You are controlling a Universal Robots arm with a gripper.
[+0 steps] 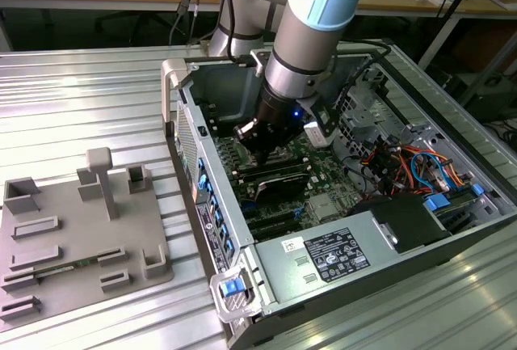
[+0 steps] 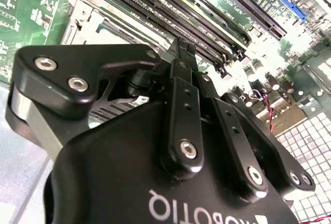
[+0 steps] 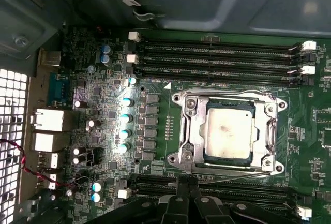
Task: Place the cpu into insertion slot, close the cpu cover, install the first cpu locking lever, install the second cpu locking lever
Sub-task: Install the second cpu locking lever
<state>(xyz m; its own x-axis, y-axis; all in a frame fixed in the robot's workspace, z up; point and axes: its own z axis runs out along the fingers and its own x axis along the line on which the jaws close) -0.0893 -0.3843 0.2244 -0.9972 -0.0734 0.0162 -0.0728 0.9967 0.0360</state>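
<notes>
One cpu (image 3: pixel 228 133) sits under the closed cpu cover (image 3: pixel 189 125); thin, stiff lever wires suit pushing. The fingers (image 3: pixel 187 192) look closed, empty.

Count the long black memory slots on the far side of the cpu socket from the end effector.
4 memory slots side by side between the insertion slot and the case wall. More slots by the end effector are partly hidden.

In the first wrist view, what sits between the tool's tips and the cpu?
In the first wrist view, between the tool and the cpu lie the near edge of the cpu cover, down around the chip, and a thin locking lever along that edge.
</notes>
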